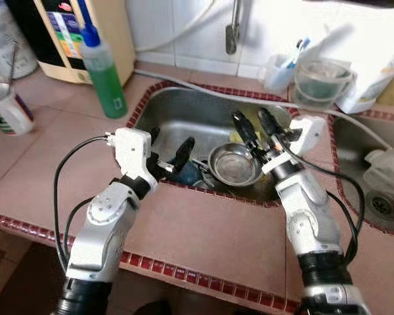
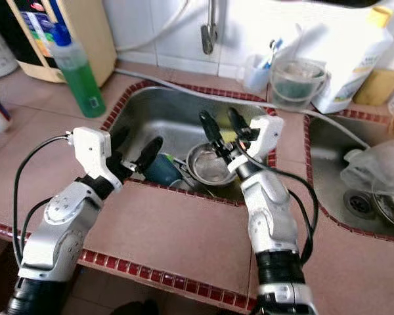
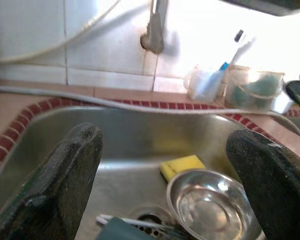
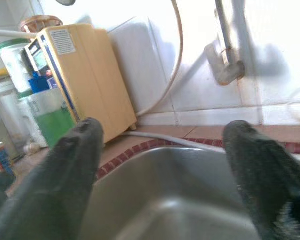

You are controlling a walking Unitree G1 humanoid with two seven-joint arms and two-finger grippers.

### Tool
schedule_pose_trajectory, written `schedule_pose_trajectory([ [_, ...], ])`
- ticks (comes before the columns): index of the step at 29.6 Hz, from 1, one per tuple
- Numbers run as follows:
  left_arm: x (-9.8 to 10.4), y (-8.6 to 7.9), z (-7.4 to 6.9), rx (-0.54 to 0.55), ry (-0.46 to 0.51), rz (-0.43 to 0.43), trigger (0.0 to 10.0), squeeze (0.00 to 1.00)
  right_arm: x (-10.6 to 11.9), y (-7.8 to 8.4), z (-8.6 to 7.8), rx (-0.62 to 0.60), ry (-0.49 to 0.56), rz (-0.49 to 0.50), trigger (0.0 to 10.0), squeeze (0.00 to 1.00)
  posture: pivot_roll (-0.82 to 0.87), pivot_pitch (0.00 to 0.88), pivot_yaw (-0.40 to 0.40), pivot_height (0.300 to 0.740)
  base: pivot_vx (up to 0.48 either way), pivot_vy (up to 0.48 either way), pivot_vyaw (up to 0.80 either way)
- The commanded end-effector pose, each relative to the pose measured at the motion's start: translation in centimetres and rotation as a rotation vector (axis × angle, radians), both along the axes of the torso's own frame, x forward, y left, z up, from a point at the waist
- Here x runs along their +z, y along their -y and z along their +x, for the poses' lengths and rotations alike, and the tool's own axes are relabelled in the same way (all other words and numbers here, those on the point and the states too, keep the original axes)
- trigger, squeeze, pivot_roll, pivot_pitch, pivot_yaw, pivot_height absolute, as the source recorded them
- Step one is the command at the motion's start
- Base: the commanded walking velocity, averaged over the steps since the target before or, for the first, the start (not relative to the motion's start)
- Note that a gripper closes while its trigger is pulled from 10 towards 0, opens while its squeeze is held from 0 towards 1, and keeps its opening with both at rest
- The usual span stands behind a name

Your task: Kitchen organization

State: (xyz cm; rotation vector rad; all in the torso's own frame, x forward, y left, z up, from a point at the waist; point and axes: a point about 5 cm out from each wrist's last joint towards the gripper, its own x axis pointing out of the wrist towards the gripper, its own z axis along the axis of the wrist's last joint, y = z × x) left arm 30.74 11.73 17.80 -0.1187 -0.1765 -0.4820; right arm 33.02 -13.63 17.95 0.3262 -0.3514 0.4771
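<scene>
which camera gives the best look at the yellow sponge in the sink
The left wrist view: the yellow sponge lies in plain sight on the sink floor behind the steel bowl. The eye views give a yellow sliver behind the right gripper. The right wrist view looks above it.

Home kitchen, steel sink (image 1: 184, 108), tiled counter (image 1: 203, 230), tap (image 1: 232, 29)

Both silver arms extend forward over the counter's front edge. Left end effector (image 1: 169, 151) and right end effector (image 1: 253, 123): fingers spread, empty.
</scene>
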Motion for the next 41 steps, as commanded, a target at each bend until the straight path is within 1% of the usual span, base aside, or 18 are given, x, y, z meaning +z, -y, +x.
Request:
schedule_pose_trajectory([
  [1, -0.4, -0.4, 0.4, 0.034, -0.006, 0.018, 10.0, 0.0, 0.3, 0.4, -0.3, -0.048, 0.029, -0.015, 10.0, 1.0, -0.09, 0.044, 0.046, 0.74, 0.0, 0.0, 0.0],
  [5, -1.1, -1.0, 0.9, 0.087, -0.014, 0.023, 10.0, 0.0, -0.2, 0.9, -0.8, -0.155, 0.023, -0.025, 10.0, 1.0, -0.11, 0.035, 0.058, 0.74, 0.0, 0.0, 0.0],
  [6, -1.2, -1.1, 1.0, 0.101, -0.018, 0.018, 10.0, 0.0, -0.3, 1.0, -1.0, -0.18, 0.022, -0.031, 10.0, 0.86, -0.12, 0.037, 0.059, 0.74, 0.0, 0.0, 0.0],
  [7, -1.4, -1.3, 1.1, 0.112, -0.019, 0.013, 10.0, 0.0, -0.4, 1.2, -1.1, -0.198, 0.021, -0.035, 10.0, 0.45, -0.12, 0.038, 0.063, 0.74, 0.0, 0.0, 0.0],
  [8, -1.8, -1.6, 1.1, 0.129, -0.017, 0.017, 10.0, 0.0, -0.9, 1.6, -1.4, -0.252, 0.013, -0.048, 10.0, 0.0, -0.12, 0.031, 0.068, 0.74, 0.0, 0.0, 0.0],
  [12, -2.6, -2.0, 1.0, 0.153, -0.026, 0.018, 10.0, 0.0, -1.6, 2.0, -2.0, -0.318, 0.01, -0.089, 10.0, 0.0, -0.13, 0.026, 0.072, 0.74, 0.0, 0.0, 0.0],
  [13, -3.1, -2.3, 0.9, 0.167, -0.029, 0.027, 10.0, 0.0, -2.0, 2.2, -2.3, -0.356, 0.013, -0.127, 10.0, 0.0, -0.13, 0.019, 0.072, 0.74, 0.0, 0.0, 0.0],
  [15, -3.5, -2.5, 0.8, 0.177, -0.037, 0.03, 10.0, 0.0, -2.4, 2.4, -2.7, -0.387, 0.01, -0.153, 10.0, 0.0, -0.14, 0.012, 0.075, 0.74, 0.0, 0.0, 0.0],
  [18, -4.2, -2.7, 0.5, 0.191, -0.037, 0.064, 10.0, 0.0, -3.1, 2.5, -3.3, -0.427, 0.006, -0.194, 10.0, 0.0, -0.14, 0.009, 0.074, 0.74, 0.0, 0.0, 0.0],
  [21, -5.0, -3.1, 0.1, 0.205, -0.052, 0.053, 10.0, 0.0, -3.7, 2.4, -4.0, -0.461, 0.004, -0.221, 10.0, 0.0, -0.14, 0.002, 0.07, 0.74, 0.0, 0.0, 0.0],
  [24, -5.4, -3.1, -0.3, 0.213, -0.04, 0.057, 10.0, 0.0, -4.5, 2.2, -4.5, -0.472, -0.007, -0.256, 10.0, 0.0, -0.14, 0.0, 0.071, 0.74, 0.0, 0.0, 0.0],
  [25, -5.6, -3.0, -0.5, 0.219, -0.047, 0.034, 10.0, 0.0, -4.9, 2.0, -4.8, -0.482, -0.005, -0.274, 10.0, 0.0, -0.15, 0.0, 0.072, 0.74, 0.0, 0.0, 0.0],
  [28, -5.8, -2.7, -1.1, 0.217, -0.034, 0.023, 10.0, 0.0, -5.1, 1.8, -5.2, -0.509, -0.002, -0.273, 10.0, 0.0, -0.14, 0.0, 0.071, 0.74, 0.0, 0.0, 0.0],
  [31, -6.6, -2.9, -1.4, 0.239, -0.055, 0.038, 10.0, 0.0, -5.4, 1.6, -5.5, -0.537, -0.004, -0.281, 10.0, 0.0, -0.14, 0.0, 0.069, 0.74, 0.0, 0.0, 0.0],
  [34, -6.8, -2.9, -1.6, 0.247, -0.057, 0.032, 10.0, 0.0, -5.6, 1.6, -6.1, -0.638, -0.047, -0.252, 10.0, 0.0, -0.15, 0.0, 0.059, 0.74, 0.0, 0.0, 0.0],
  [36, -6.8, -2.6, -1.9, 0.24, -0.055, 0.033, 10.0, 0.0, -5.7, 1.3, -6.3, -0.628, -0.063, -0.236, 10.0, 0.0, -0.15, 0.0, 0.056, 0.74, 0.0, 0.0, 0.0],
  [39, -6.8, -2.1, -2.3, 0.234, -0.051, 0.03, 10.0, 0.0, -6.0, 1.2, -6.7, -0.618, -0.076, -0.246, 10.0, 0.0, -0.15, 0.0, 0.046, 0.74, 0.0, 0.0, 0.0],
  [41, -6.8, -1.6, -2.6, 0.227, -0.051, 0.026, 10.0, 0.0, -6.7, 1.2, -7.2, -0.609, -0.098, -0.269, 10.0, 0.0, -0.14, 0.0, 0.044, 0.74, 0.0, 0.0, 0.0],
])
